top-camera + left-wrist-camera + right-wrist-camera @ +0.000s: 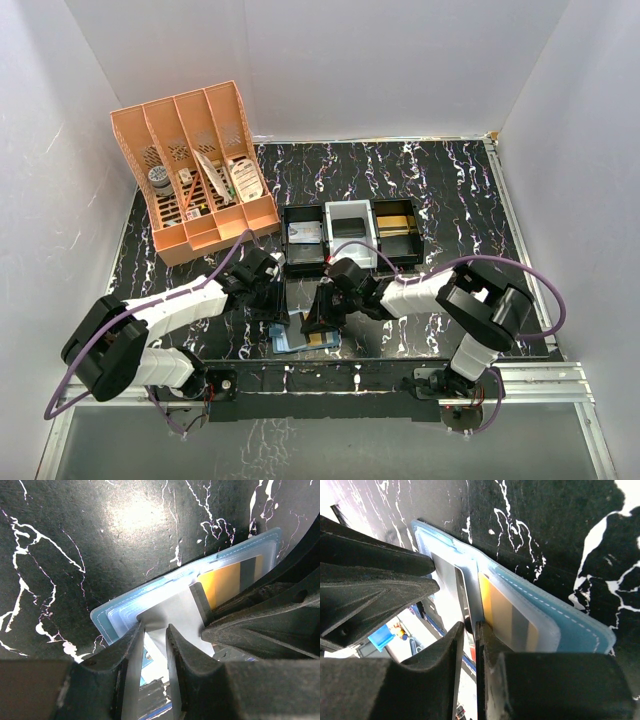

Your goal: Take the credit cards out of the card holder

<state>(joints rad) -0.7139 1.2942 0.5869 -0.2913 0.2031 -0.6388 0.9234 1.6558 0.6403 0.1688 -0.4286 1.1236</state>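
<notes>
The card holder [298, 343] lies open near the table's front edge, teal outside [580, 625] and light blue inside [122, 611]. A glossy, mirror-like credit card [172, 607] sticks out of its middle pocket [445, 577]. A yellow card with a grey stripe [227, 582] stays behind a clear pocket [505, 617]. My left gripper [156, 626] stands with a narrow gap between its jaws, its tips resting on the glossy card at the pocket mouth [280, 312]. My right gripper [470, 626] is almost closed, pinching that card's edge beside the yellow card [322, 318].
An orange desk organiser [195, 165] stands at the back left. Three small trays sit just behind the grippers: black [303, 240], white [350, 230] and black [397, 232]. The metal rail of the table's front edge [330, 378] runs right under the card holder.
</notes>
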